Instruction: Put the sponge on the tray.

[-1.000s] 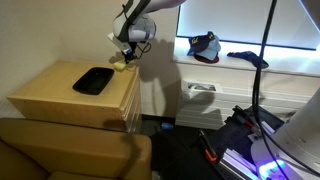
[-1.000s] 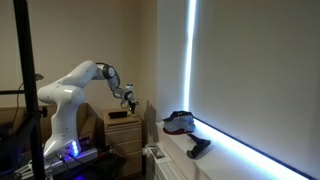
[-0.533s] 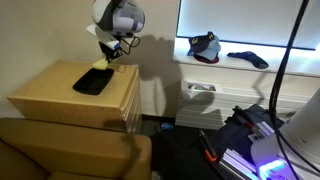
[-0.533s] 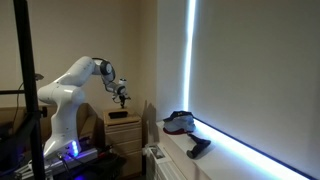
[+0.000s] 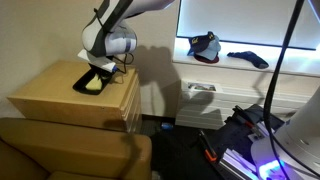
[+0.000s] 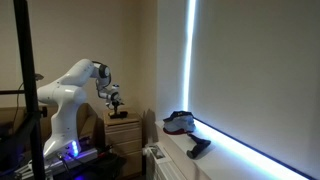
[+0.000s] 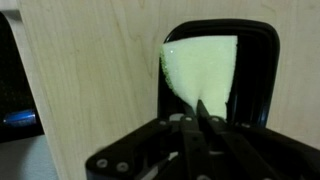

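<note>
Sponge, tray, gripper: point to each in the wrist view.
sponge (image 7: 203,65), wrist view, middle of its pale top face.
tray (image 7: 262,75), wrist view, bare black strip right of the sponge.
gripper (image 7: 201,108), wrist view, between its fingertips at the sponge's near edge.

sponge pale yellow-green | tray black | my gripper black | cabinet top light wood grain | cap dark, red trim

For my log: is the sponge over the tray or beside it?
Over it: wrist view shows the sponge against the black tray, gripper pinching it.
</note>
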Controlling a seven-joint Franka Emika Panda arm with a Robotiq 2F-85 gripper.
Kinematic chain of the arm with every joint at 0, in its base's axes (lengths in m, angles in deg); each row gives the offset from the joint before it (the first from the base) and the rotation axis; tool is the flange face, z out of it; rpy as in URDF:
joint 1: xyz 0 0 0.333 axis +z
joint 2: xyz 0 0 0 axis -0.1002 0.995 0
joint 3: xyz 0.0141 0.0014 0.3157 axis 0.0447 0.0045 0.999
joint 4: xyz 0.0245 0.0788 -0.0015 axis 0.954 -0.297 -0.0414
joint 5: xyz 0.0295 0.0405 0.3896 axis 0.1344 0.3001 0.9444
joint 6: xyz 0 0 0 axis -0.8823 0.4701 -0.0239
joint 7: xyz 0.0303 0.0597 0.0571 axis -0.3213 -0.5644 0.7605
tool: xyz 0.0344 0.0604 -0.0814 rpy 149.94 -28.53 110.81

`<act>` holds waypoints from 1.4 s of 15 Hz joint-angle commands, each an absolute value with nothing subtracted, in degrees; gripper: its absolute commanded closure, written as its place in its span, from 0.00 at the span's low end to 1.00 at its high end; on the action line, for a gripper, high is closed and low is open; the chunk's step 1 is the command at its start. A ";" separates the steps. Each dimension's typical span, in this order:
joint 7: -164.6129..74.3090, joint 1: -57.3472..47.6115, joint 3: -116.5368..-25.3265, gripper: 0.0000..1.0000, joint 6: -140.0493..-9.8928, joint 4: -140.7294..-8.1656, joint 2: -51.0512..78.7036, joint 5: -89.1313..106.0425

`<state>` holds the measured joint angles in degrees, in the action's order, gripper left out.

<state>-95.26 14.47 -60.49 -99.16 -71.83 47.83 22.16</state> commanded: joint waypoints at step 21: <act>-104.56 19.19 -75.85 0.00 -70.56 -68.10 38.28 16.26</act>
<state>-105.43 20.56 -74.74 -81.21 -64.77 45.34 16.51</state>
